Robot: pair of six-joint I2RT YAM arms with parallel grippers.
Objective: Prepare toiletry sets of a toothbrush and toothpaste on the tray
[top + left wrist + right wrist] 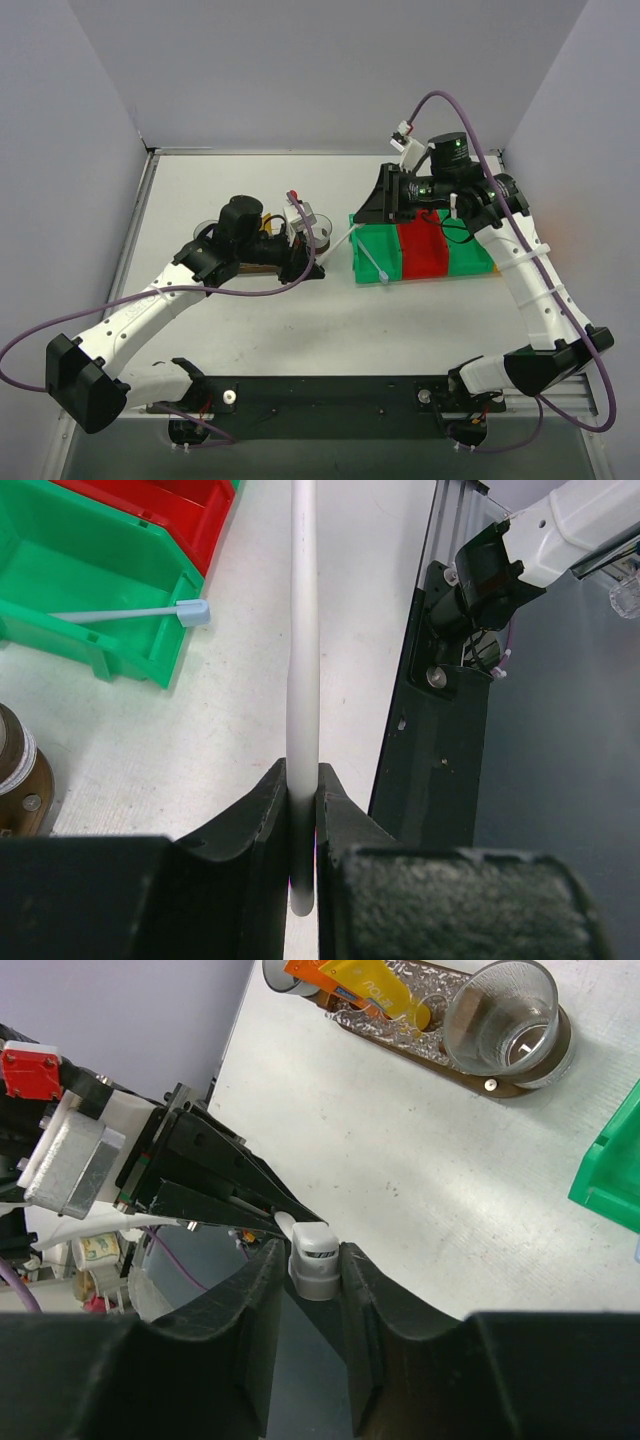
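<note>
A white toothbrush hangs in the air between my two grippers. My left gripper is shut on its slim handle. My right gripper has both jaws against its white head end, with the left gripper's black fingers right behind it. The dark brown tray lies beyond, carrying orange and yellow toothpaste tubes and a clear cup. In the top view the tray is mostly hidden under the left arm.
A green bin and a red bin stand at the right, under the right arm. Another toothbrush with a pale blue head sticks out over the green bin's rim. The arms' black base rail runs along the near edge.
</note>
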